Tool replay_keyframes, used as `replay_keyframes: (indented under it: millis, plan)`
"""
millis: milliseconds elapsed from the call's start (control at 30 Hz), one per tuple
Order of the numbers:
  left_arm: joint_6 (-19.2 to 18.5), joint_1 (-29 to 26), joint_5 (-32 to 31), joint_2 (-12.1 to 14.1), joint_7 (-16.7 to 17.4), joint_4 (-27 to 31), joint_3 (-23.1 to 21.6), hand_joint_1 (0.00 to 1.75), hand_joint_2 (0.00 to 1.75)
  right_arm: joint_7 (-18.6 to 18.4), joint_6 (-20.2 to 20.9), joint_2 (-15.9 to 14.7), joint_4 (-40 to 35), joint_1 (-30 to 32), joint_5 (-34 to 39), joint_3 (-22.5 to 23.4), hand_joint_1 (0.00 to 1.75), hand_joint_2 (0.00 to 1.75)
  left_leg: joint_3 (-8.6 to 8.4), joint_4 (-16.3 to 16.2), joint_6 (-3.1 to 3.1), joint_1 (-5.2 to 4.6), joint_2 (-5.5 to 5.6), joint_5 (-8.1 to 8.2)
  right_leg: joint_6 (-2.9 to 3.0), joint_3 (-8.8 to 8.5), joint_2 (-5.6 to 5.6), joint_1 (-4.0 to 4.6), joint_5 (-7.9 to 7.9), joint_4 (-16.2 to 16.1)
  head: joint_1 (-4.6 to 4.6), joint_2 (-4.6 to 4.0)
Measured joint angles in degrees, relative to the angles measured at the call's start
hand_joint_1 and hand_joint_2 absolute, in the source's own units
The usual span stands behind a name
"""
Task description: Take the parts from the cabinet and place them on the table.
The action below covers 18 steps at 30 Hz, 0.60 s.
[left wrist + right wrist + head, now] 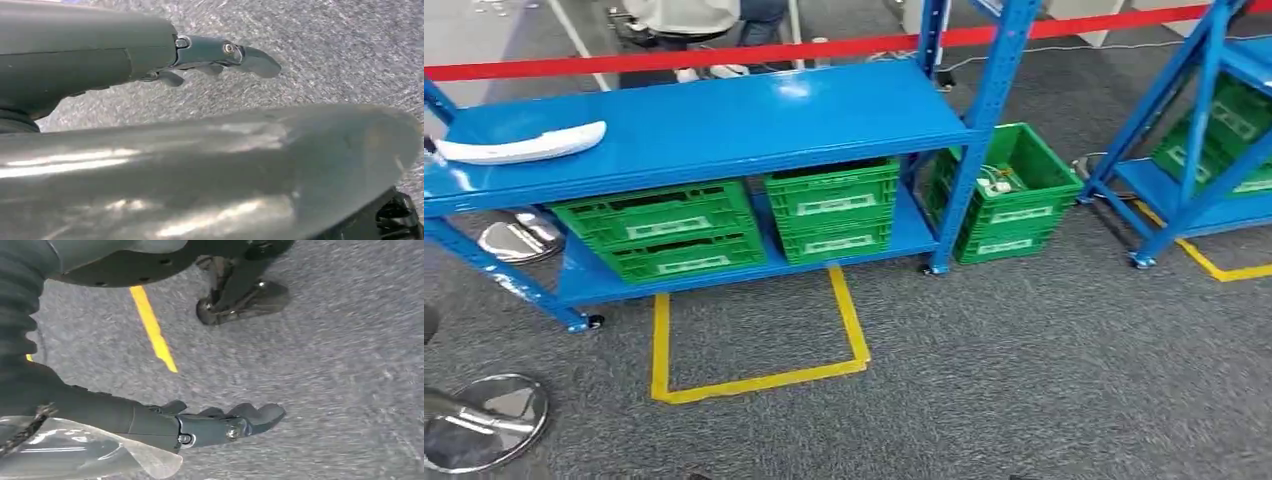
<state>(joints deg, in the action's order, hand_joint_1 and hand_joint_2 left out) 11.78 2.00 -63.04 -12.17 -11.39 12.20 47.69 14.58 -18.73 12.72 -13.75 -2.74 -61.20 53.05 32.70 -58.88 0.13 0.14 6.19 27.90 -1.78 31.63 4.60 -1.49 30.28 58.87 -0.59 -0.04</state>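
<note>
**Inspection: blue shelving rack, crates and both hands**

Firstly, the head view. A blue metal rack [724,125] stands on grey carpet [1024,370]. On its upper shelf, at the robot's left end, lies a long white curved part [524,145], resting flat on the shelf surface. On the lower shelf sit stacked green crates: one stack at left [664,230] and one at centre [834,210]. Each crate carries a white label strip on its front; the writing on these is too small to read. A further green crate [1014,195] stands on the floor just beside the rack's right post, and small pale items lie inside it. A second blue rack [1194,130] at far right holds more green crates [1224,130] with equally illegible labels. Yellow tape [759,375] marks a three-sided bay on the carpet in front of the first rack; another yellow strip [1224,268] runs near the second rack. A red barrier band [724,55] crosses behind the rack, and a person's legs [694,20] show beyond it. Round chrome bases [484,420] sit at lower left.

Next, the left wrist view. The left hand [210,55] hangs above the carpet, fingers extended and apart, grasping nothing.

Lastly, the right wrist view. The right hand [220,422] likewise hangs over carpet, fingers loosely spread with a slight curl, holding nothing. A yellow tape strip [152,327] lies on the floor beyond it.
</note>
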Motion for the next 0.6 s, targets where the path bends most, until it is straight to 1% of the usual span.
replay_keyframes:
  millis: [33,67,100,133,167,200,233,267,300,333,367,400,433,467,533,567,600]
  plan:
    - [0.0,-0.2,0.0,0.0,0.0,0.0,0.0,0.0,0.0,0.0,0.0,0.0,0.0,0.0,0.0,0.0,0.0,1.75,0.14,0.2,-0.37,0.23,0.73,-0.23,0.5,0.0,-0.5,0.29,0.02,0.2,-0.04,0.0]
    - [0.0,-0.3,0.0,0.1,0.0,0.0,0.0,0.0,0.0,0.2,0.0,0.0,0.0,0.0,0.1,0.0,0.0,1.75,0.32,0.2,-0.56,0.29,1.23,-0.3,0.81,-0.08,-1.06,0.29,-0.08,0.1,-0.04,0.0]
    - [0.0,-0.3,0.0,0.2,0.0,0.0,0.0,0.0,0.0,0.4,0.3,0.0,0.0,0.0,0.3,0.0,0.0,1.75,0.29,-0.2,-0.75,0.33,1.23,0.06,1.28,-0.24,-2.02,-0.17,-0.27,-0.2,-0.04,0.0]
    - [0.1,-0.4,0.0,0.1,0.0,0.0,0.0,0.0,0.0,0.7,0.4,0.0,0.0,-0.1,0.5,0.0,0.0,1.75,0.78,-1.6,-1.08,-0.02,-1.86,1.09,1.7,-0.38,-2.55,-0.07,-0.16,-0.3,0.41,0.0]
    - [0.1,-0.2,0.0,0.1,-0.1,0.0,0.0,0.0,0.0,0.7,0.6,0.0,0.0,0.0,0.5,0.0,0.0,1.75,2.23,-4.5,-1.3,0.05,-3.68,2.93,2.04,-0.45,-3.36,0.05,-0.05,-0.3,0.88,0.0]
    - [0.1,-0.1,0.0,0.1,-0.2,0.0,0.0,0.0,0.0,0.8,0.6,0.0,0.0,0.1,0.6,0.0,0.0,1.75,4.24,-8.8,-1.5,0.12,-4.77,5.16,2.18,-0.48,-4.28,0.23,0.05,-0.3,0.79,0.0]
    - [0.1,0.0,0.0,0.1,-0.2,0.0,0.0,0.0,0.0,0.8,0.6,0.0,0.0,0.2,0.7,0.0,0.0,1.75,6.58,-13.7,-1.62,0.16,-5.42,7.16,2.34,-0.51,-5.35,0.39,0.17,-0.3,0.79,0.0]
    - [0.0,0.0,0.0,0.1,-0.2,0.0,0.0,0.0,0.0,0.8,0.6,0.0,0.0,0.3,0.7,0.0,0.0,1.75,7.93,-16.6,-1.66,0.16,-5.69,7.98,2.46,-0.53,-6.21,0.52,0.27,-0.3,0.81,0.0]
    - [0.0,-0.2,0.0,0.1,-0.2,0.0,0.0,0.0,0.0,0.8,0.6,-0.1,0.0,0.3,0.7,0.0,0.0,1.75,8.04,-17.0,-1.63,0.17,-5.82,7.39,2.48,-0.62,-6.93,0.64,0.37,-0.3,0.81,0.0]
    - [0.0,-0.3,0.0,0.1,-0.2,0.0,0.0,0.0,0.0,0.8,0.6,-0.1,0.0,0.2,0.7,0.0,0.0,1.75,7.07,-15.1,-1.38,0.14,-5.92,5.68,2.53,-0.73,-7.56,0.8,0.47,-0.3,0.85,0.0]
    - [0.0,-0.4,0.0,0.1,-0.2,0.0,0.0,0.0,0.0,0.9,0.6,-0.1,0.0,0.1,0.7,0.0,0.0,1.75,4.94,-10.9,-0.9,0.02,-6.21,3.12,2.5,-0.95,-8.18,0.98,0.57,-0.3,0.85,0.0]
    - [0.0,-0.4,0.0,0.1,-0.3,0.0,0.0,0.0,0.0,0.9,0.6,-0.1,0.0,0.0,0.7,0.0,0.0,1.75,2.24,-5.6,-0.17,-0.31,-7.24,0.55,2.5,-1.25,-8.86,1.17,0.75,-0.3,0.83,0.0]
    - [0.0,-0.3,0.0,0.2,-0.3,0.0,0.0,0.0,0.0,0.9,0.6,0.0,0.0,0.0,0.7,0.0,0.0,1.75,0.22,-1.4,0.78,-0.99,-10.41,-0.2,2.41,-1.44,-9.38,1.19,0.89,-0.3,0.77,0.0]
    - [0.0,0.0,0.0,0.2,-0.3,0.0,0.0,0.0,0.0,1.0,0.6,0.0,0.0,0.0,0.7,0.0,0.0,1.75,-0.18,-0.3,0.98,-1.36,-11.2,0.53,1.96,-1.44,-10.07,1.71,1.21,-0.2,0.87,0.0]
    - [0.0,0.0,0.0,0.2,-0.3,0.0,0.0,0.0,0.0,1.0,0.6,0.0,0.0,0.0,0.7,0.0,0.0,1.75,0.15,-0.4,1.01,-1.43,-9.93,0.5,1.54,-1.61,-11.37,1.57,1.27,-0.5,0.72,0.0]
    - [0.0,-0.2,0.0,0.2,-0.3,0.0,0.0,0.0,0.0,1.0,0.6,0.0,0.0,-0.2,0.7,0.0,0.0,1.75,0.21,-0.3,1.08,-1.48,-9.26,0.47,1.33,-1.91,-11.96,1.53,1.27,-0.7,0.79,0.0]
    - [0.0,-0.3,0.0,0.2,-0.3,0.0,0.0,0.0,0.0,1.0,0.6,0.0,0.0,-0.4,0.7,0.0,0.0,1.75,-0.48,0.8,1.42,-1.14,-8.51,0.03,0.79,-2.46,-12.56,1.82,1.54,-0.9,0.85,0.0]
